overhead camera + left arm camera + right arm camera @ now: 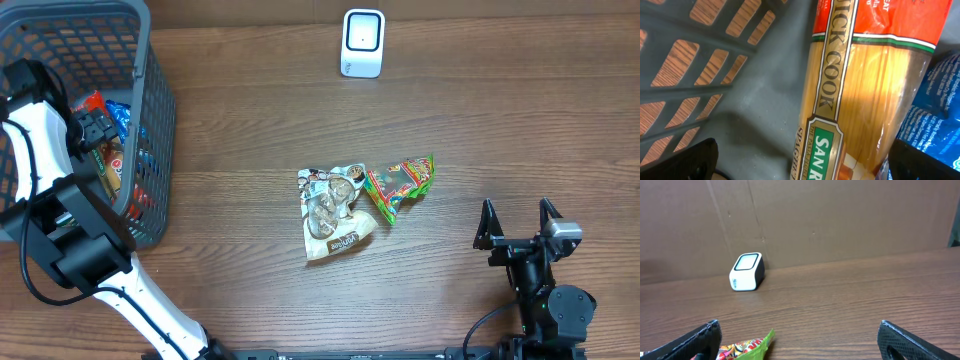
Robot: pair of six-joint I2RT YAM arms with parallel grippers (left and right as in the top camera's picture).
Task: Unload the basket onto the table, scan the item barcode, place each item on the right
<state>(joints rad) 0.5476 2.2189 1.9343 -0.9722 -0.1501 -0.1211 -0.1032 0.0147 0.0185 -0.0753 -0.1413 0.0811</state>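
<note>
Spaghetti pack (860,95) just under left tool (807,162), jaws spread, inside basket (160,130) — centre across narrow width, clamp gently, avoid blue packet (935,115); right tool (517,208) spread, idle.

The left arm (150,305), white with black joints, rises beside the basket (158,120), folds at the elbow and reaches over the rim. The left gripper (95,135) points down inside the basket, jaws spread wide. The right arm (545,300) sits folded low, well apart from the basket. The right gripper (517,222) is held level with its jaws wide apart.
</note>
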